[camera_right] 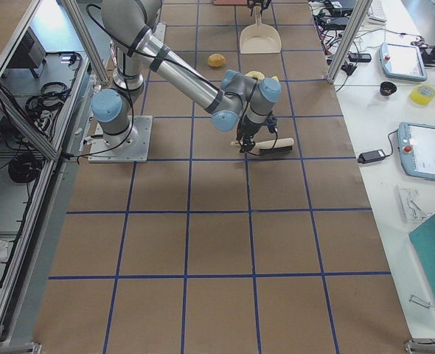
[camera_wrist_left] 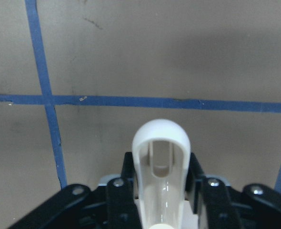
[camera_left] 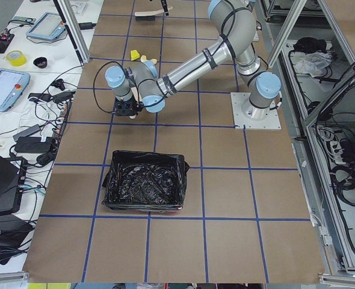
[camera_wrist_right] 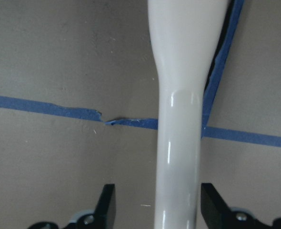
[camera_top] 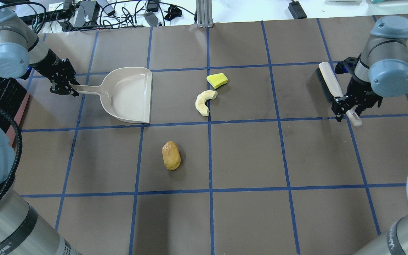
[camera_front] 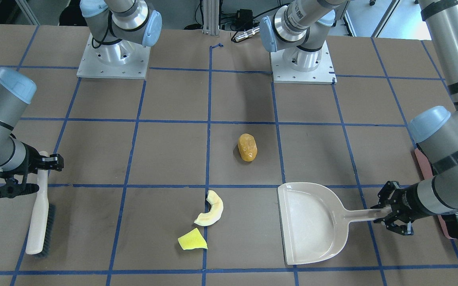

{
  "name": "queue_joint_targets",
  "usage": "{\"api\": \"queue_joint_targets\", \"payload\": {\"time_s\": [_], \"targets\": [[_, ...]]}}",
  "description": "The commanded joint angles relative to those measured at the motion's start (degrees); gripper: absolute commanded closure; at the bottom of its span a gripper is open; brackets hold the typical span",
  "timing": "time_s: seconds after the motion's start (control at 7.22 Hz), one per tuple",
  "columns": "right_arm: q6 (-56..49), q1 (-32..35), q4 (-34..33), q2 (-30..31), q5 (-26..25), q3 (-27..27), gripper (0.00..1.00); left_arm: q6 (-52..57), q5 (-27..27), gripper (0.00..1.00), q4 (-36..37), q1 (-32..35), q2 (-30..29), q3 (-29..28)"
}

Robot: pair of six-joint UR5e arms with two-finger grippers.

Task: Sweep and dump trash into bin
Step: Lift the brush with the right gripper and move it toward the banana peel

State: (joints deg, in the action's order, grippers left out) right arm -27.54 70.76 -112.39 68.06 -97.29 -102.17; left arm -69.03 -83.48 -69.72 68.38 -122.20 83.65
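**Gripper and Trash Status**

Clock directions are read in the overhead view.

1. Left gripper (camera_top: 71,90): the fingers are closed on the end of the dustpan (camera_top: 129,95) handle. The dustpan lies flat on the table (camera_top: 246,156), with its mouth toward 3 o'clock.
2. Right gripper (camera_top: 344,108): the fingers are spread on either side of the brush (camera_top: 331,86) handle, with a gap on each side. The brush lies on the table.
3. Trash: all three pieces lie on the table, outside the dustpan.
   - The rind (camera_top: 203,102) is near the mouth, at 3 o'clock.
   - The sponge (camera_top: 217,80) is at 1 o'clock of the rind.
   - The lump (camera_top: 171,155) is at 7 o'clock of the rind, well apart.
4. Bin (camera_left: 145,188): it stands at 9 o'clock of the left gripper.
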Motion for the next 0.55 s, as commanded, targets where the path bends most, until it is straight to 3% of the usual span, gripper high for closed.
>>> {"api": "queue_joint_targets", "payload": {"time_s": [0.0, 0.42], "targets": [[2.13, 0.00, 0.06, -0.03, -0.01, 0.04, 0.41, -0.49, -0.02, 1.00, 2.73, 0.35, -0.23, -0.24], [2.23, 0.00, 0.06, 0.06, 0.17, 0.04, 0.76, -5.94, -0.28, 1.00, 1.35, 4.03, 1.44, -2.86]]}}
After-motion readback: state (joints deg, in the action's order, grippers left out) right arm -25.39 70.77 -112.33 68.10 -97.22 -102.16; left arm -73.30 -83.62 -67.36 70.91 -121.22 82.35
